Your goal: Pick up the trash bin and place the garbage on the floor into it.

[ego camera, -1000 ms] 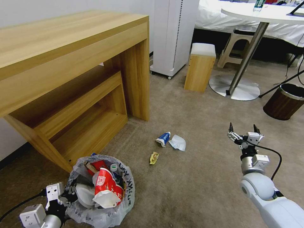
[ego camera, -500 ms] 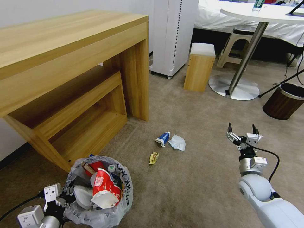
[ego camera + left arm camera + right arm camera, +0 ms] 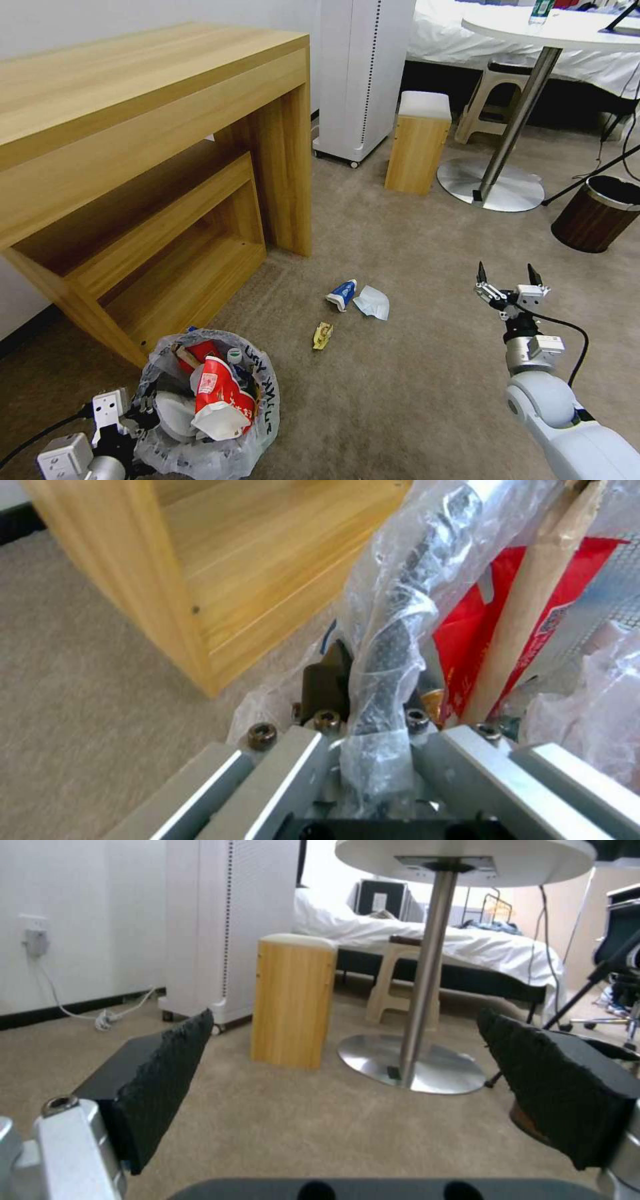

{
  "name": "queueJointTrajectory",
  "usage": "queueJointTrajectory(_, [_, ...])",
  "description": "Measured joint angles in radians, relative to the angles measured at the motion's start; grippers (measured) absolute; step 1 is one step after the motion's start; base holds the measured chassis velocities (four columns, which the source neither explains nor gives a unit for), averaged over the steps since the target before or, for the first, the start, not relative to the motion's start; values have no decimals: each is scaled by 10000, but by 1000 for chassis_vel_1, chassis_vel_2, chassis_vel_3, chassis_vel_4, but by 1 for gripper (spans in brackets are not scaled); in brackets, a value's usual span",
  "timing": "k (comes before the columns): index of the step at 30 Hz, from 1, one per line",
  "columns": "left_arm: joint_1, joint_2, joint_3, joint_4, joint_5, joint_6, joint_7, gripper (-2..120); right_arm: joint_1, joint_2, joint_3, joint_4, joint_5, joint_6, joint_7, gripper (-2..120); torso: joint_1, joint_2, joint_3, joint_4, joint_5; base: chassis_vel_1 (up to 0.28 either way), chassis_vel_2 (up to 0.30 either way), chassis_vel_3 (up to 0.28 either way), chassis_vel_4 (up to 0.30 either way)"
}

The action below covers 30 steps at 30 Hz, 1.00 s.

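The trash bin, lined with a crinkly lettered plastic bag, is at the lower left, full of red wrappers and white litter. My left gripper is shut on its bag-covered rim, beside a red wrapper and a wooden stick. On the beige floor lie three pieces of garbage: a blue-white wrapper, a crumpled white tissue and a small yellow wrapper. My right gripper hovers open to their right, with nothing between its black pads.
A wooden desk with a low shelf stands close behind the bin. Farther back are a white appliance, a small wooden stool, a round table's metal base and a dark brown bin at the right.
The whole head view has shifted slightly, so the camera moved. The bin stays held in my left gripper and the right gripper stays open in the same pose.
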State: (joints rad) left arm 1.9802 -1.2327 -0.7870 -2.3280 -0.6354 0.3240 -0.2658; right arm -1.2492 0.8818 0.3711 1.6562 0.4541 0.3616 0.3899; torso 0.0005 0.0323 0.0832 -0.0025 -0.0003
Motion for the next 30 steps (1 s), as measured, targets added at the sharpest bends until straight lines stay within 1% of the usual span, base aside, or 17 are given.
queueJointTrajectory(3, [22,8,4,4,12,-1,3,0,55,5,-69,-54,-5,13,-7,100,0,0,2,2,7,-196,197,192,-215])
queueJointTrajectory(4, [36,22,13,4,14,2,6,0,68,6,-91,-65,-7,16,-13,100,0,0,2,2,0,-228,221,221,-222])
queueJointTrajectory(6, [59,41,22,4,7,20,21,0,80,7,-108,-69,-7,19,-22,100,0,0,1,2,-1,-228,233,236,-222])
queueJointTrajectory(7, [77,66,24,3,-13,53,25,0,98,11,-135,-91,-9,31,-34,100,0,0,3,5,3,-228,244,223,-216])
queueJointTrajectory(9, [85,81,24,0,-22,73,26,0,100,13,-148,-101,-11,37,-42,100,1,0,3,4,5,-224,242,223,-216])
queueJointTrajectory(14, [180,290,-29,-122,-238,335,298,0,192,32,-282,-177,-16,183,-72,100,1,0,3,0,2,-222,213,209,-210])
queueJointTrajectory(15, [197,361,-49,-142,-297,404,395,0,274,51,-351,-225,-17,309,-117,100,1,-1,3,3,5,-170,142,115,-157])
queueJointTrajectory(20, [262,483,-69,-141,-329,505,581,0,387,76,-465,-279,0,413,-155,100,1,-1,3,3,2,-93,107,65,-82])
queueJointTrajectory(23, [314,620,-112,-138,-439,634,652,0,467,87,-548,-328,-4,423,-162,100,1,-1,-1,2,2,0,0,0,0])
queueJointTrajectory(27, [317,830,-199,-136,-617,760,665,0,397,-9,-677,-175,153,154,-142,100,1,0,-1,1,2,0,0,0,0])
queueJointTrajectory(29, [314,926,-207,-108,-686,780,662,0,275,-172,-949,145,716,-517,-70,100,0,0,0,1,2,0,0,0,0])
queueJointTrajectory(30, [282,932,-194,-78,-699,780,655,0,221,-281,-1169,387,1242,-896,-34,100,1,-1,0,1,3,0,0,0,0])
